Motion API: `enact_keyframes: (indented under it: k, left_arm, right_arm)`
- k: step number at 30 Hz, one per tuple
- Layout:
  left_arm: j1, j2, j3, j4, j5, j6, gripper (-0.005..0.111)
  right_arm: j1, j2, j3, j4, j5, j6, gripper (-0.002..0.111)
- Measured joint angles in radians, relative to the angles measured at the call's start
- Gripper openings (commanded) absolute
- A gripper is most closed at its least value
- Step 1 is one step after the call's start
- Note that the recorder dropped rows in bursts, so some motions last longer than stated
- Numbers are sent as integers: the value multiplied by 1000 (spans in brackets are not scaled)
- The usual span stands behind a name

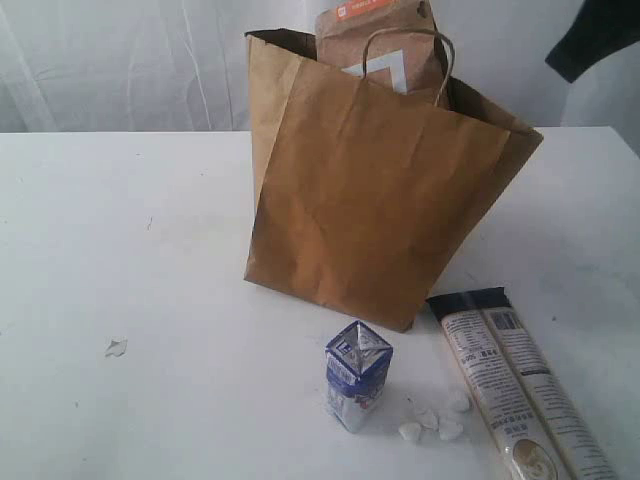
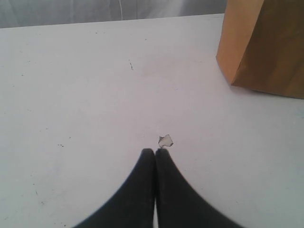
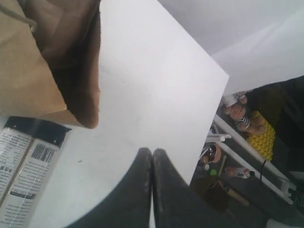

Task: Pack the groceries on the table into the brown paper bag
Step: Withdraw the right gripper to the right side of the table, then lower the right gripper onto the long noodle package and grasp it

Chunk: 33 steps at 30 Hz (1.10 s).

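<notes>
Plainly, the left end effector [image 2: 155, 152] and right end effector [image 3: 152, 152] are pinched closed, holding nothing; wide table [image 1: 130, 230] spreads left of the bag [image 1: 370, 200], carton [image 1: 357, 377] and packet [image 1: 520, 390] before it.

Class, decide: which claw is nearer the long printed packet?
Right. The right claw, shut, hovers near the long printed packet and the brown paper bag corner. The left claw, shut, is by a white scrap on the bag's other side.
</notes>
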Motion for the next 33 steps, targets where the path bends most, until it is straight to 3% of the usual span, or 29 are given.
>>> enact_keyframes:
  k: [5,14,18,20,22,24,26,29,33]
  left_arm:
    - [0,0,0,-2,0,0,0]
    - [0,0,0,-2,0,0,0]
    - [0,0,0,-2,0,0,0]
    - [0,0,0,-2,0,0,0]
    - [0,0,0,-2,0,0,0]
    - [0,0,0,-2,0,0,0]
    - [0,0,0,-2,2,0,0]
    - [0,0,0,-2,15,-2,0]
    - [0,0,0,-2,15,-2,0]
  right_arm:
    - [-42,-23,100,-6,0,76,0]
    - [-280,-160,388,-47,-12,243,0]
    - [-331,-187,527,9,-27,277,1]
    - [-335,-187,626,160,-74,235,12]
    - [-335,-185,720,344,-152,144,37]
    - [-335,-182,788,497,-254,57,77]
    - [-335,-162,831,560,-415,25,94]
    - [-335,-95,841,617,-618,14,96]
    - [-335,-21,841,713,-632,14,96]
